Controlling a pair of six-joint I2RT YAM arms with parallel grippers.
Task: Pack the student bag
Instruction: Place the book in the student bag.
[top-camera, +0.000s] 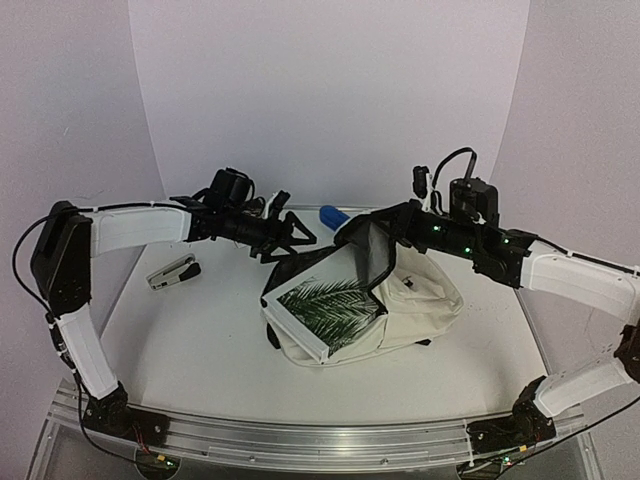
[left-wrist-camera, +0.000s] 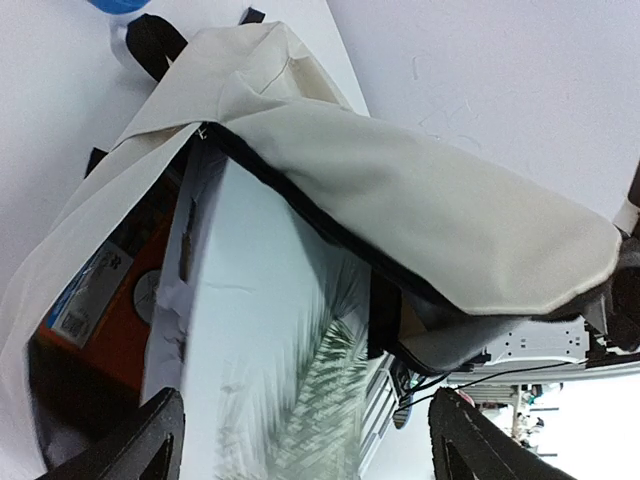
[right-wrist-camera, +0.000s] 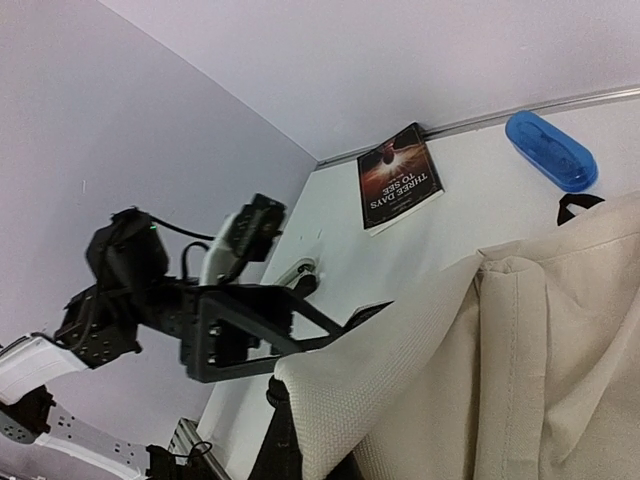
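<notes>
The student bag (top-camera: 420, 300) is a cream backpack lying on the white table right of centre, its mouth facing left. My right gripper (top-camera: 385, 224) is shut on the bag's top flap (right-wrist-camera: 480, 350) and holds it lifted; the cloth hides its fingers in the right wrist view. A white book with a palm-leaf cover (top-camera: 330, 305) sticks halfway out of the bag's mouth. My left gripper (top-camera: 297, 236) hovers open just left of the mouth, its fingers (left-wrist-camera: 150, 440) wide apart on either side of the book (left-wrist-camera: 270, 340), with nothing held. An orange box (left-wrist-camera: 110, 310) lies deeper inside the bag.
A blue case (top-camera: 332, 215) lies behind the bag near the back wall. A dark book titled "Three Days to See" (right-wrist-camera: 400, 178) lies at the back left. A grey-and-black stapler-like tool (top-camera: 173, 272) rests on the left of the table.
</notes>
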